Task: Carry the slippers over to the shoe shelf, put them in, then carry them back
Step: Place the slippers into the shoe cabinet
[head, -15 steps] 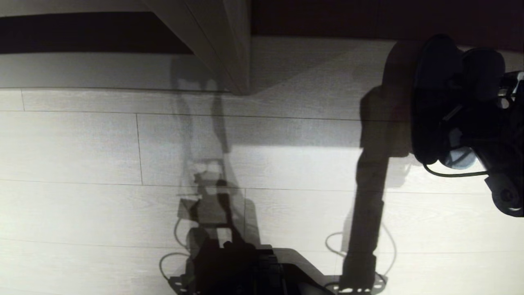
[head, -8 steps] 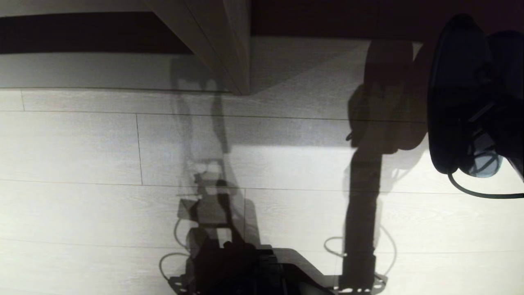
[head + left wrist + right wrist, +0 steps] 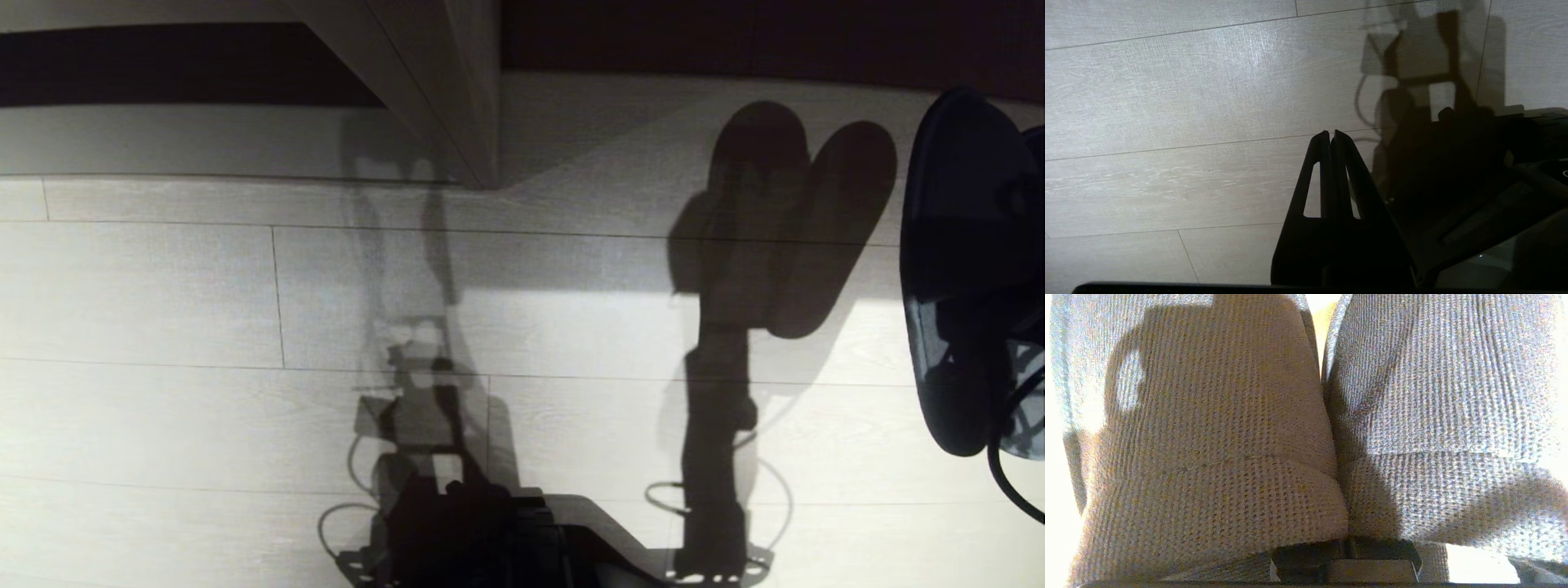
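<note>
The slippers hang as a dark oval at the right edge of the head view, lifted off the floor, with their double shadow cast to their left. In the right wrist view both slippers lie side by side and fill the picture with waffle-weave fabric. My right gripper is shut on their inner edges, its fingertips hidden under the cloth. The shoe shelf, with a pale base board under a dark opening, is at the far left. My left gripper hangs parked over bare floor, shut and empty.
A grey-brown upright panel stands between the shelf and a dark recess at the far right. Pale plank floor spreads in front. My own dark base and the arms' shadows lie at the near edge.
My right arm has raised the slippers; they have shifted toward the right edge and lower in the head view, and their shadow now stands apart on the floor. The left arm has stayed still.
</note>
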